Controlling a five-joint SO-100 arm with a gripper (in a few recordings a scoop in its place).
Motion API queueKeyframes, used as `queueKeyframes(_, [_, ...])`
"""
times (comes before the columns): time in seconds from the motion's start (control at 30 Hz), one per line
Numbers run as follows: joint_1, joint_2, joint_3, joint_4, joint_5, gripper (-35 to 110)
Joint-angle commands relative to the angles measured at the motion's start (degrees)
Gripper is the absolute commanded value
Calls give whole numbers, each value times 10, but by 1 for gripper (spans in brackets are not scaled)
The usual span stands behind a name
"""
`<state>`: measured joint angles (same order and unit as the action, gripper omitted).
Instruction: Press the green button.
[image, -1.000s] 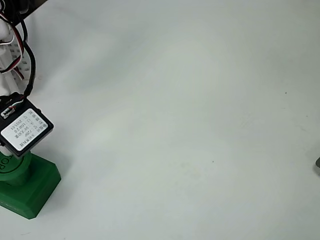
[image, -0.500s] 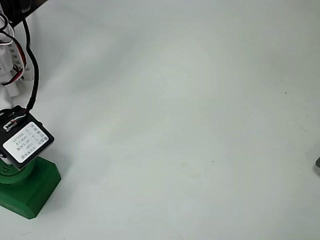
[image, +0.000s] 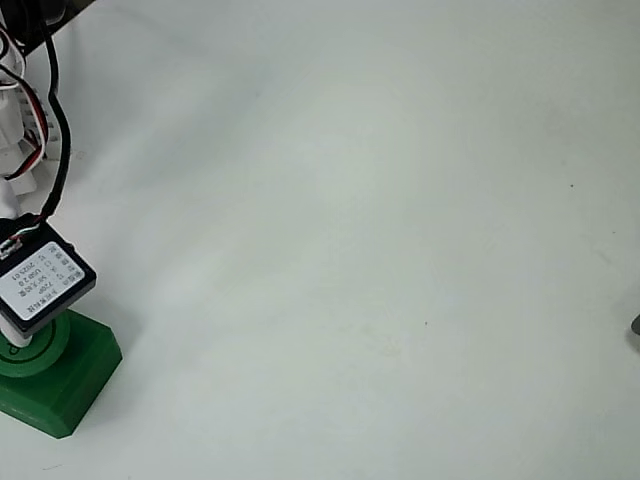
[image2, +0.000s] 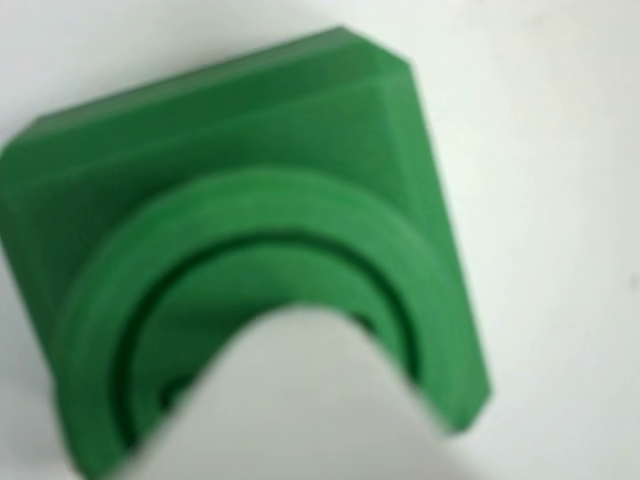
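A: Where did the round green plastic button on its chunky square green base (image: 70, 385) sit?

B: At the lower left corner of the white tabletop (image: 380, 220) in the overhead view, the base turned at an angle. In the wrist view the same piece (image2: 300, 150) took up most of the picture — raised ring plain, everything slightly blurred.

A: And the gripper?

B: Directly over the cap. From overhead, a black box with a white printed label (image: 40, 283) rode on the arm's end and covered the upper part of the button; black, red and white cables (image: 48, 120) ran up from it toward the top left corner. In the wrist view a white rounded finger (image2: 300, 400) lay across the cap's centre, inside the ring.

A: Touching it?

B: It looked so, but the blur left that unsure.

A: Fingers wide or narrow?

B: Could not tell — only that one white finger showed.
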<state>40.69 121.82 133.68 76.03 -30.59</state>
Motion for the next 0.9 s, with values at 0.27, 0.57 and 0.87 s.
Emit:
queueKeyframes(0.27, [0,109,45,36,2,0])
queueKeyframes(0.57, [-36,104,-106,133,22,0])
queueKeyframes(0.87, [-59,0,-304,208,22,0])
